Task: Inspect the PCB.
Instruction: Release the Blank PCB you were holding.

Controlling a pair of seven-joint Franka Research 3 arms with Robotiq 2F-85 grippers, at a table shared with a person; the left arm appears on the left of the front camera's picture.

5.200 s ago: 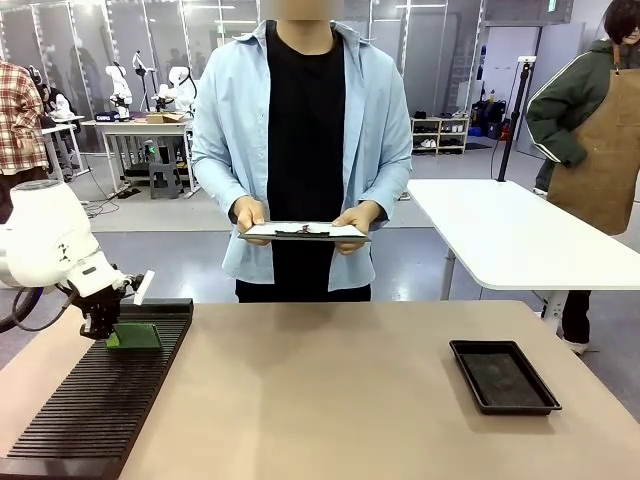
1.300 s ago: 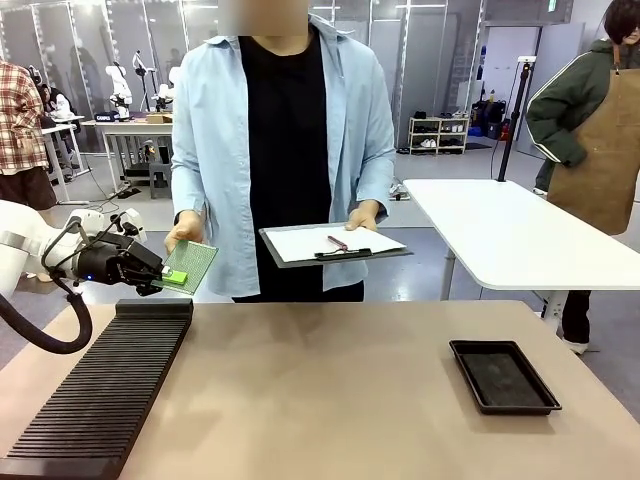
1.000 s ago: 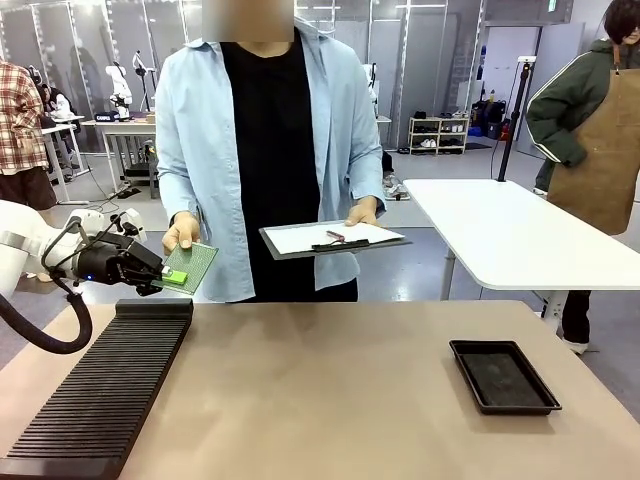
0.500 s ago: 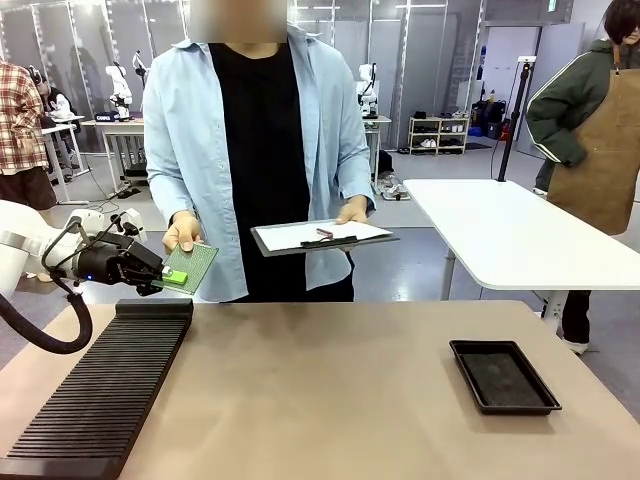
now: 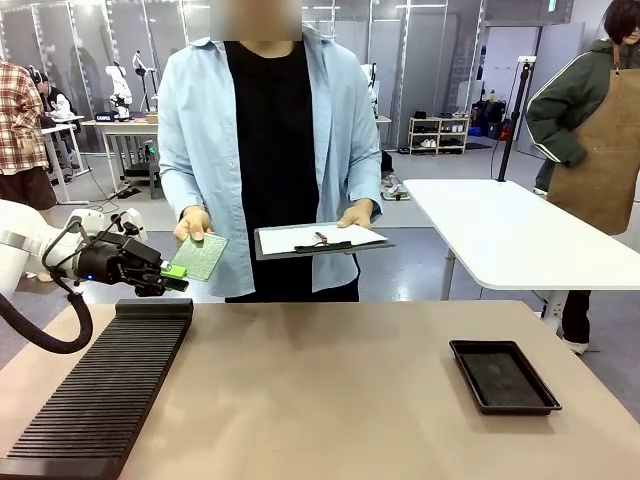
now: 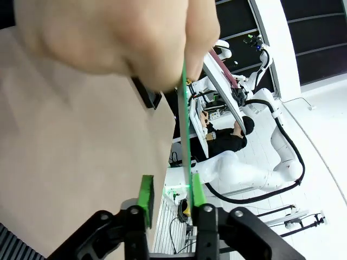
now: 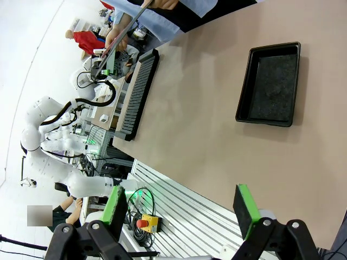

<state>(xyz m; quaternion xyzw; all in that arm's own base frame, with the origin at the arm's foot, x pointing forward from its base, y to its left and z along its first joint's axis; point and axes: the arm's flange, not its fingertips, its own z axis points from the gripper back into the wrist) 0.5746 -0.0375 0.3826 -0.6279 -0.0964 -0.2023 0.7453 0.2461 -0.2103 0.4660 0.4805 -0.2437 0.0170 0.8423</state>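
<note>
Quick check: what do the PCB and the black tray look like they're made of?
PCB: probably rigid fibreglass laminate, green; thin, flat, with a fine pale dot grid. Black tray: likely moulded plastic, matte; rounded raised rim, dull speckled floor.

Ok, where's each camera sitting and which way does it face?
Front: fixed between the arms, facing across the table at the person; left arm shows, fingers open by the PCB.
Left wrist: rides that wrist, looking along its open fingers at the PCB's edge and the person's hand.
Right wrist: rides that wrist, looking past its open fingers over the table at the tray and rack.
Shared: front and left wrist both show the hand holding the PCB.
</note>
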